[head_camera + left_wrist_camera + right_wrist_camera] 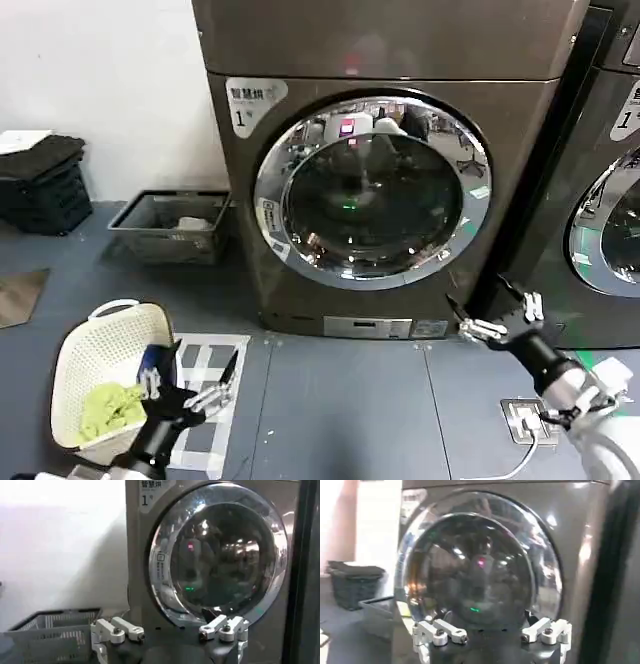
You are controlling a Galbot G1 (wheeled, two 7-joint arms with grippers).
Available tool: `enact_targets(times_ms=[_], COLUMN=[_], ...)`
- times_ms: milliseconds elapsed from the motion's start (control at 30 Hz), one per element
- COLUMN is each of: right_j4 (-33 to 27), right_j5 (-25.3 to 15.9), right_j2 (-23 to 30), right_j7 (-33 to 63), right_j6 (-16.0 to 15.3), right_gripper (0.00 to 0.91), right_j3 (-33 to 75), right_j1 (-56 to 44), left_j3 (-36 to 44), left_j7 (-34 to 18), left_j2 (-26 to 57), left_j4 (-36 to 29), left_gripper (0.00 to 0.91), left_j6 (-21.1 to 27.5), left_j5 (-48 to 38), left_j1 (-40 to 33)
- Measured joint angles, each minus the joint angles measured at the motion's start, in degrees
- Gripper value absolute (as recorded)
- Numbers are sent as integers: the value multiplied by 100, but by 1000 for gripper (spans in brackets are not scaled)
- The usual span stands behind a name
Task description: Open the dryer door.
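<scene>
The dryer door (372, 190) is a round porthole with a wide chrome rim and dark glass, set flush and closed in the bronze-brown machine marked "1". My right gripper (497, 308) hovers open in front of the machine, just below and to the right of the door's lower right rim, touching nothing. In the right wrist view its gripper (494, 639) stands open facing the door (475, 565). My left gripper (188, 385) is low at the left, open and empty, by the laundry basket. In the left wrist view the gripper (172, 636) faces the door (220, 550) from farther off.
A white laundry basket (110, 385) holding green cloth sits on the floor at the near left. A grey wire basket (170, 225) and a black crate (40, 185) stand by the wall. A darker neighbouring machine (610, 200) is at right. A floor socket (525, 420) lies near my right arm.
</scene>
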Motion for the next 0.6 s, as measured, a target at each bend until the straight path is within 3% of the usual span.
enact_targets(times_ms=[600], right_j4=[-626], right_j5=[483], right_j2=[-651], right_j7=[-90], right_j6=[81], right_gripper=[907], right_j3=[-1939], right_j1=[2034], left_j3=[48], left_j7=[21], left_j2=[-27], left_j4=[22], left_gripper=[907], left_j6=[-10], left_j5=[37], left_j1=[-25])
